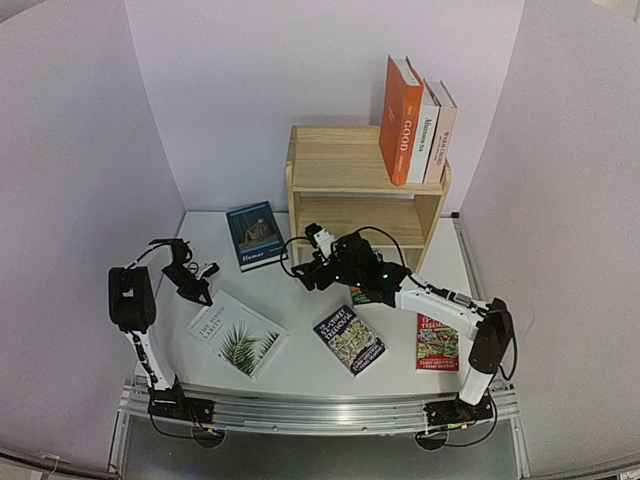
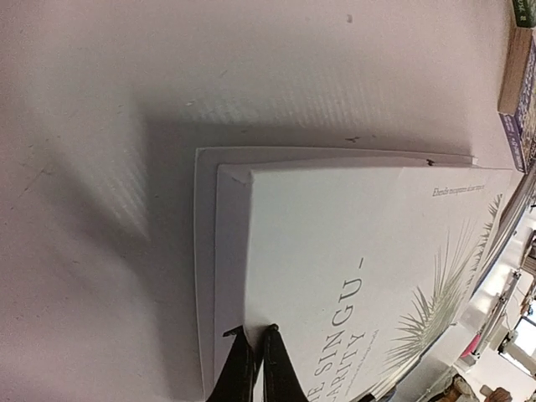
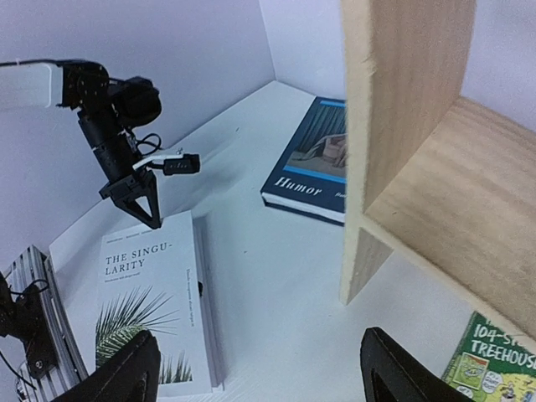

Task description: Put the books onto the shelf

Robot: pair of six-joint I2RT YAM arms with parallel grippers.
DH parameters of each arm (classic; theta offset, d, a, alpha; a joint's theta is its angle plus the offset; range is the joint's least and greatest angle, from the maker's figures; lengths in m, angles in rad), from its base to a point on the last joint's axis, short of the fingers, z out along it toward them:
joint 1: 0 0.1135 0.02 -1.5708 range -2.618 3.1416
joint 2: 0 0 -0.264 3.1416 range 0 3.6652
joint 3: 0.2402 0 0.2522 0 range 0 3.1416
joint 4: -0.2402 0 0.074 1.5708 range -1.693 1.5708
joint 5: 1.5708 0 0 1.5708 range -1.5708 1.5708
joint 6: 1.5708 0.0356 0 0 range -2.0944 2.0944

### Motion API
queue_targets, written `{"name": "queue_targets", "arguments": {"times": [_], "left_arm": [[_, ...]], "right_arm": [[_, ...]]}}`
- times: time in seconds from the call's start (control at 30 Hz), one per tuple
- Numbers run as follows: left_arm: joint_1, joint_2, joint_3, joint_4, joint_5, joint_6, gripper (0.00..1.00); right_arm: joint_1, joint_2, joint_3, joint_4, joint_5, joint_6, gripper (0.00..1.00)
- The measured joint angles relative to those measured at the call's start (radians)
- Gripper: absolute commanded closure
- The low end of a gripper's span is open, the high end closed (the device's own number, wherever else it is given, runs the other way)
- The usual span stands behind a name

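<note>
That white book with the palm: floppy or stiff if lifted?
The white book shows a board jutting past its edge, like a hardback: probably stiff, though its cover might open. Flat on the smooth table, it likely slides if pushed.

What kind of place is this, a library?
Probably a robotics test booth: plain white walls box in one table, a left arm and right arm are bolted to its edge, plus one small shelf.

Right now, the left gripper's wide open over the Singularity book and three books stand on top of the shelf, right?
No: the left gripper is shut, fingertips together at the edge of the Singularity book, as the left wrist view shows. Three books do stand on top of the shelf.
</note>
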Motion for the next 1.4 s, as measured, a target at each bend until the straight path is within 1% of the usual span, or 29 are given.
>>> {"name": "queue_targets", "arguments": {"times": [0.1, 0.23, 0.4, 0.5, 0.67, 0.77, 0.93, 0.97, 1.03, 1.1, 1.2, 1.27, 1.3, 1.4], "left_arm": [[-0.038, -0.043, -0.003, -0.004, 0.015, -0.073, 1.00], [-0.045, -0.094, 0.002, -0.026, 0.034, -0.167, 1.00], [-0.038, -0.121, 0.042, -0.075, 0.095, -0.286, 1.00], [-0.038, -0.123, 0.058, -0.103, 0.151, -0.351, 1.00], [-0.038, -0.137, 0.045, -0.115, 0.213, -0.449, 1.00], [-0.038, -0.180, 0.010, -0.096, 0.233, -0.506, 1.00], [-0.038, -0.249, -0.049, -0.069, 0.251, -0.575, 1.00], [-0.038, -0.256, -0.057, -0.064, 0.251, -0.582, 1.00], [-0.038, -0.258, -0.069, -0.050, 0.247, -0.589, 1.00], [-0.037, -0.260, -0.078, -0.043, 0.251, -0.603, 1.00], [-0.037, -0.263, -0.082, -0.043, 0.256, -0.614, 1.00], [-0.037, -0.263, -0.083, -0.042, 0.260, -0.617, 1.00], [-0.037, -0.263, -0.083, -0.042, 0.262, -0.620, 1.00], [-0.037, -0.263, -0.085, -0.041, 0.271, -0.626, 1.00]], "right_arm": [[0.039, 0.067, 0.026, -0.005, 0.000, 0.011, 0.20], [0.110, 0.176, 0.084, -0.022, 0.013, 0.018, 0.20], [0.218, 0.347, 0.244, -0.066, 0.107, -0.011, 0.18], [0.292, 0.435, 0.338, -0.081, 0.196, -0.076, 0.16], [0.407, 0.528, 0.444, -0.091, 0.379, -0.208, 0.10], [0.462, 0.578, 0.469, -0.050, 0.482, -0.287, 0.07], [0.531, 0.726, 0.514, 0.026, 0.629, -0.447, 0.07], [0.541, 0.752, 0.520, 0.034, 0.662, -0.469, 0.05], [0.553, 0.790, 0.524, 0.068, 0.768, -0.527, 0.02], [0.553, 0.818, 0.532, 0.137, 0.865, -0.606, 0.02], [0.541, 0.871, 0.546, 0.285, 1.004, -0.758, 0.02], [0.534, 0.899, 0.553, 0.345, 1.063, -0.822, 0.04], [0.529, 0.912, 0.553, 0.372, 1.090, -0.851, 0.07], [0.517, 0.942, 0.553, 0.425, 1.155, -0.915, 0.23]]}}
